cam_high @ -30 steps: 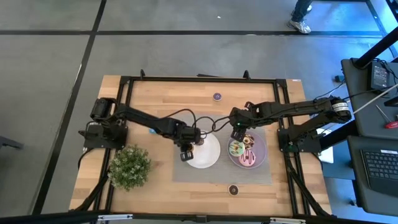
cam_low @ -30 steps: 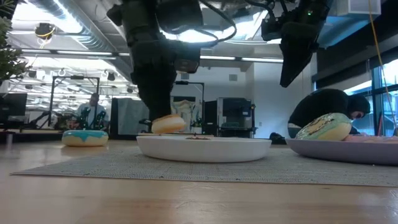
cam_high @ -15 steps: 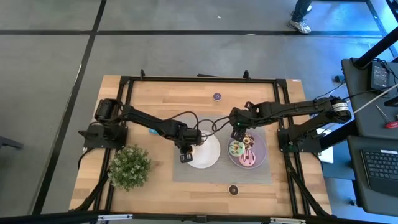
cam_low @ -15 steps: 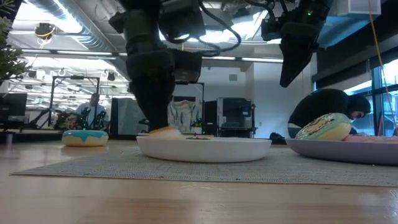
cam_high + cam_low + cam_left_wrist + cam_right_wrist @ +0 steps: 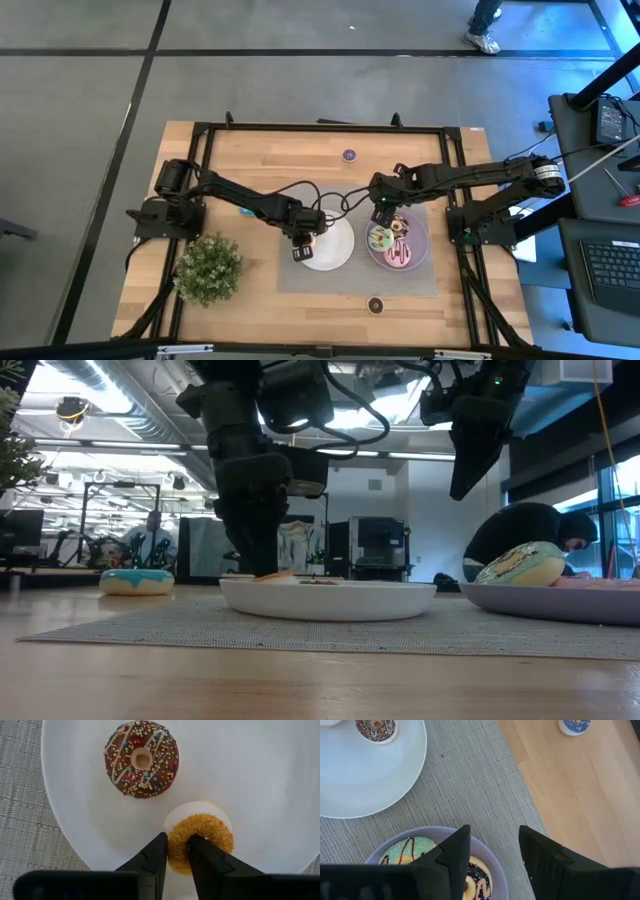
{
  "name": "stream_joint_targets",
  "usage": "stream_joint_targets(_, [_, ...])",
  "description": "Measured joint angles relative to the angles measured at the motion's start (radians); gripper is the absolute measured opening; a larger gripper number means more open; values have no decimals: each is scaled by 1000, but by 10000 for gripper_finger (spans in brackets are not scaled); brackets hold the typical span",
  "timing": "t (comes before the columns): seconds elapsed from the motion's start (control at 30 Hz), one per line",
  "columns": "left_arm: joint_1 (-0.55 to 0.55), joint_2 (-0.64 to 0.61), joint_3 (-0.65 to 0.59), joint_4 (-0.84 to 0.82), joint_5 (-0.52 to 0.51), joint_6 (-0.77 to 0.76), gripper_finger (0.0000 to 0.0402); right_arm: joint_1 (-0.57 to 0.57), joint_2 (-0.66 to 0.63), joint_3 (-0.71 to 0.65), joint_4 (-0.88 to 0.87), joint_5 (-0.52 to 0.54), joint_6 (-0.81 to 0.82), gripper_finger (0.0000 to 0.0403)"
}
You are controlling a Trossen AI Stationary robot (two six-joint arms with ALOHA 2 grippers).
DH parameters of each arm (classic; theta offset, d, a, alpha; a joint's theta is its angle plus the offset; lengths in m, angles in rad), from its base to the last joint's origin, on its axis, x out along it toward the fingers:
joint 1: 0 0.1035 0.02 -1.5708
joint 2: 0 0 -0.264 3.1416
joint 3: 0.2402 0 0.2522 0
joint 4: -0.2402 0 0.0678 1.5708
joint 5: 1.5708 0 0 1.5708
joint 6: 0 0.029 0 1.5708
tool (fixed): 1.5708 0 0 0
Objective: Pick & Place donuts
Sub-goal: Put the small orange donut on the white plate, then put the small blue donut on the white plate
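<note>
My left gripper point(image 5: 303, 240) points down over the white plate point(image 5: 335, 252) and is shut on a small orange-topped donut point(image 5: 210, 830). A brown sprinkled donut point(image 5: 141, 759) lies flat on the same plate. My right gripper point(image 5: 383, 212) hangs open and empty above the far left rim of the purple plate point(image 5: 422, 240). That plate holds a green donut point(image 5: 379, 238) and a pink one point(image 5: 400, 255). A blue donut point(image 5: 245, 210) lies on the wood to the left. My left gripper pinches the orange donut's ring wall point(image 5: 176, 845) on the side nearest the fingers, one finger in the hole and one outside. The fingers come from above, pointing down. The donut sits low inside the white plate point(image 5: 260, 780); in the low view point(image 5: 275, 575) only its top shows over the rim.
A grey mat point(image 5: 300, 280) lies under both plates. A potted plant point(image 5: 208, 268) stands at the near left. A tiny purple donut point(image 5: 349, 155) lies at the far middle and a tiny brown one point(image 5: 375, 304) at the near middle. People show beyond the table.
My left gripper has gone down with the orange donut. The donut has sunk from above the white plate's rim to down inside the plate. The gripper stays shut on it.
</note>
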Motion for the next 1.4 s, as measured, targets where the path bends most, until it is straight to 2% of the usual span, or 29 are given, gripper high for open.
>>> stream_joint_targets(0.27, [0,0,0,-3,33,-19,91,0,0,0,0,0,-1,170])
stream_joint_targets(0.6, [0,0,0,-3,52,-48,164,0,0,0,0,0,-3,170])
stream_joint_targets(0.77, [0,0,0,-3,59,-53,185,0,0,0,0,-1,-3,170])
stream_joint_targets(0.93, [16,-10,13,-13,113,-53,193,0,0,0,0,-1,-3,170])
stream_joint_targets(1.23, [56,-21,23,-18,112,-53,188,0,0,0,-1,-2,-3,170])
stream_joint_targets(1.4, [98,-68,23,19,108,-53,189,0,-2,0,-35,-8,32,170])
